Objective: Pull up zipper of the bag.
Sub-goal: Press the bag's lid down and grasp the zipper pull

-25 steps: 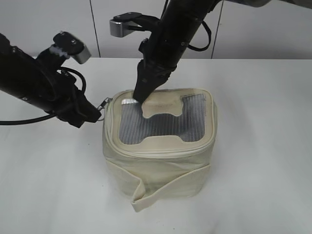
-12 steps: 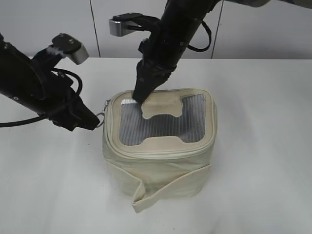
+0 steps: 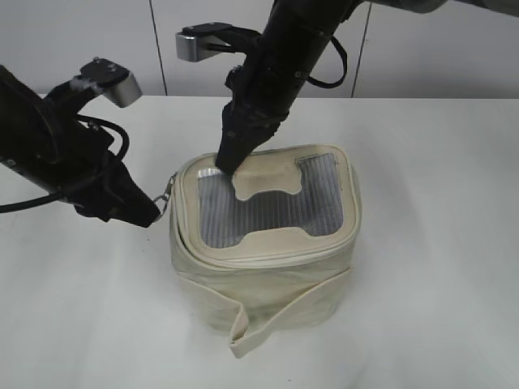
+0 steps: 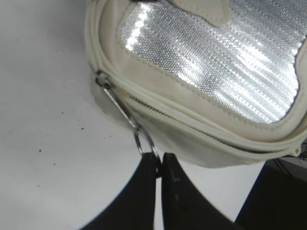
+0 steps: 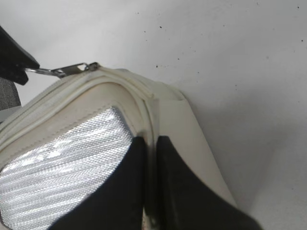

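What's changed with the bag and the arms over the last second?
The left gripper, shut on the zipper's ring pull, moved down-left toward the camera, drawing the pull along the bag's left corner. The right gripper stayed shut on the bag's back rim.

The bag [image 3: 268, 243] is a boxy cream fabric box standing upright, its lid a grey mesh panel with a cream H-patch. The zipper [image 4: 192, 122] rings the lid rim (still open along the visible front, it seems), one silver ring pull [image 4: 144, 141] drawn taut off the left corner.
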